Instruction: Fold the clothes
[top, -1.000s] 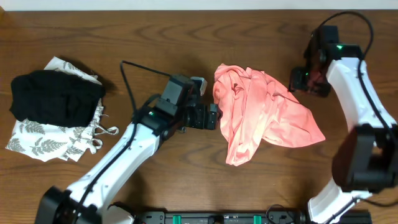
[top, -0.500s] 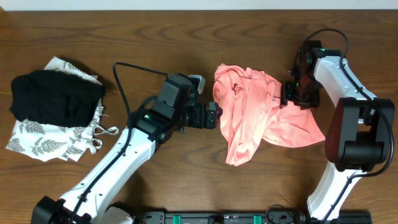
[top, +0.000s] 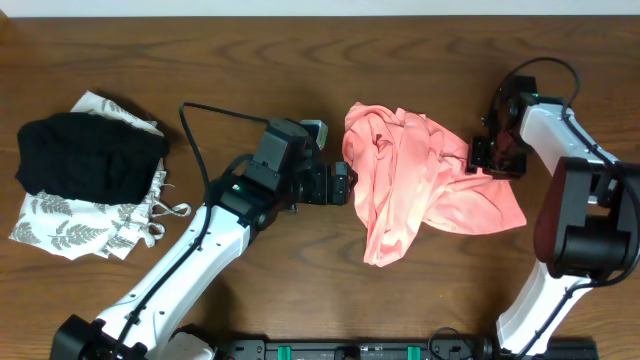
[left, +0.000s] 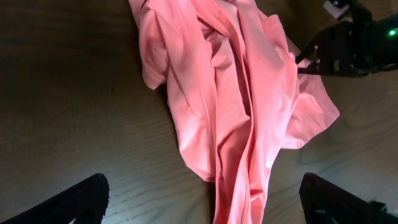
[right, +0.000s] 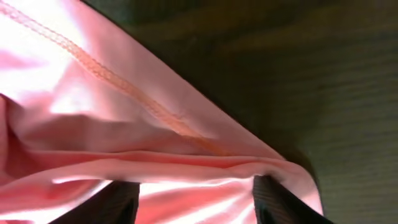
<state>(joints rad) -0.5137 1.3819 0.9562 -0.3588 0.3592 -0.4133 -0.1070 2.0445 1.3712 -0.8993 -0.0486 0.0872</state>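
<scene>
Dark wooden surface (top: 100, 40), with black garment (top: 90, 155) and leaf-print white garment (top: 70, 230) heaped far left, well apart from the work. Right of centre, salmon-pink T-shirt (top: 420, 180) crumpled in a heap, lettering out of sight, nothing folded yet. Within the last second, right tool (top: 492, 158) brought down onto the shirt's right edge and now narrowing. From the wrist view, fingers (right: 280, 202) astride a stitched hem with cloth bunched between; pinched or merely straddled, cannot tell. Meanwhile left tool (top: 347, 185) hardly moved, gaping wide and empty just beside the shirt's left edge. Probably the opening step: catching an edge to spread the shirt flat before any fold. Some risk of grabbing several layers at once.
</scene>
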